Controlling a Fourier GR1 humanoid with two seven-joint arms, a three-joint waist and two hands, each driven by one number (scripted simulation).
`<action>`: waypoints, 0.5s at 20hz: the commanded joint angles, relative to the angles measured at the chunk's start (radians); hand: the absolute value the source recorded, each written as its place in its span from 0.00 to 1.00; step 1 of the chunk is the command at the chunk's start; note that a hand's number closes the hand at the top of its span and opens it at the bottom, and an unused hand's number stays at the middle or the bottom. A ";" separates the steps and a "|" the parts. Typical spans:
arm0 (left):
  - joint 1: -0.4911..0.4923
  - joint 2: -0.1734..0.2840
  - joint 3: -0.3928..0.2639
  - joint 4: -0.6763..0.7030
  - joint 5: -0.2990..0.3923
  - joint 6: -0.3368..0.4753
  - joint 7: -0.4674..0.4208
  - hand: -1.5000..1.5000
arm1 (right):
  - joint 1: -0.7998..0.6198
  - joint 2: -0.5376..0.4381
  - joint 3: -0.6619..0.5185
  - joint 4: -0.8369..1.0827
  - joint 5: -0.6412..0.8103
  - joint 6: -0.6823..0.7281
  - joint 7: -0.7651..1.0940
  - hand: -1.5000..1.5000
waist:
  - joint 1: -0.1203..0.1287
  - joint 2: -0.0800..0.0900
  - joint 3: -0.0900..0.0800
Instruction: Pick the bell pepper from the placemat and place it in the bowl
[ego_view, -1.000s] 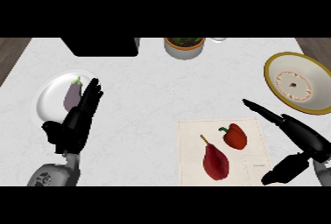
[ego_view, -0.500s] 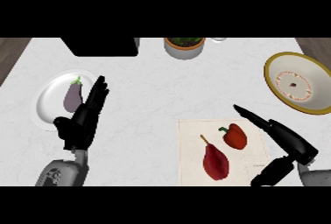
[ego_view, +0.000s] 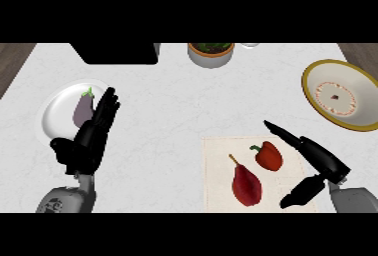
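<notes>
The right hand shows at the lower right of the head view, over the right edge of the placemat. Its fingers stretch out straight toward the upper left, and the thumb is splayed well away from them, pointing down and left, so the hand stands wide open and holds nothing. The fingertips lie just beyond the top of the bell pepper; from this steep angle it is hard to say whether they are level with it or above it, but they do not appear to touch it.

The bell pepper is red with a small green stem and sits on the upper right part of the pale placemat. Just beside it, lower and to the left, lies a longer dark red vegetable with a thin stem.

The bowl, cream inside with a yellow rim, is at the right edge of the counter, well apart from the placemat, and its right side is cut off by the view's edge.

The left hand rests open at the left with fingers up, its fingertips overlapping a white plate that holds a purple eggplant, partly hidden behind them.

A potted plant and a black object are cut off at the top edge.
</notes>
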 joint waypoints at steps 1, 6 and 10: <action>-0.028 0.000 0.025 0.037 -0.008 -0.022 -0.006 0.50 | 0.013 0.043 0.017 -0.069 0.064 -0.045 0.065 0.00 | -0.003 0.000 0.000; -0.042 0.000 0.035 0.014 -0.001 -0.022 0.037 0.50 | -0.075 0.066 0.048 0.146 0.233 -0.195 -0.042 0.00 | 0.002 0.001 0.000; -0.011 -0.021 0.031 0.039 -0.013 -0.030 -0.030 0.50 | -0.112 0.085 0.064 0.287 0.308 -0.240 -0.124 0.00 | 0.004 0.001 0.000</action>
